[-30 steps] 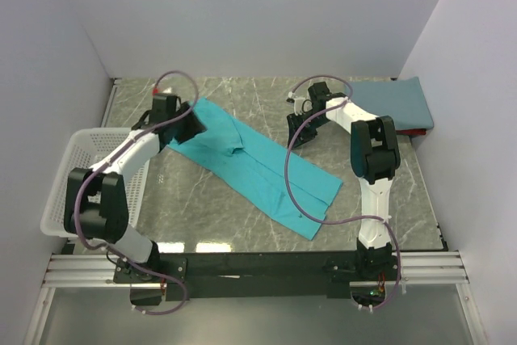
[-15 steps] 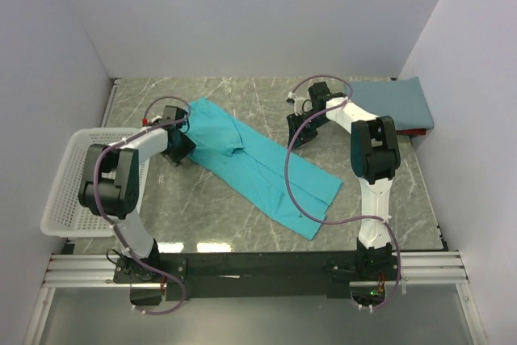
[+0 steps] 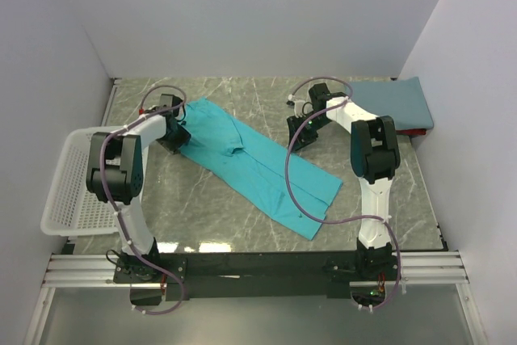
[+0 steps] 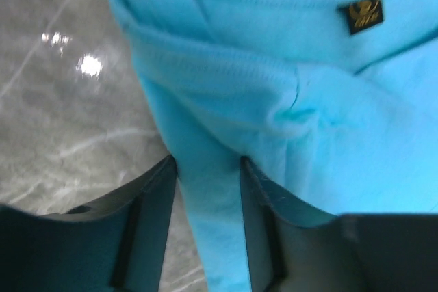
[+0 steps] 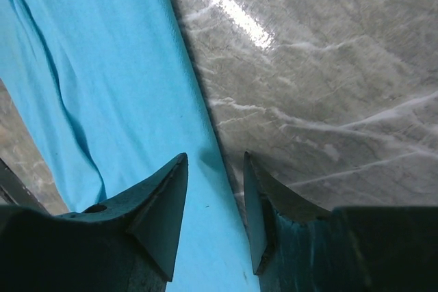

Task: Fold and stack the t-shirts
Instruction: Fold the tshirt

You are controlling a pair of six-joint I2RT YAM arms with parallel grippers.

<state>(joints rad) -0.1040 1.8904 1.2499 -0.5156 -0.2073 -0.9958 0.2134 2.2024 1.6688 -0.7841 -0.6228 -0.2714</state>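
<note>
On the desk (image 3: pixel 202 208), I see the teal t-shirt (image 3: pixel 258 163) lying flat on a diagonal, from far-left to near-right. Left gripper (image 4: pixel 207 169) is at the shirt's far-left end, its open jaws closing over the edge of the teal cloth. The cloth lies below and between the fingers, not yet gripped. Right gripper (image 5: pixel 214 162) is low at the shirt's right edge with its jaws spread, and the cloth edge and bare desk show between them. Slate-blue t-shirt (image 3: pixel 396 103) sits folded in the far-right corner, well apart. White basket (image 3: pixel 60 199) is at the desk's left edge.
</note>
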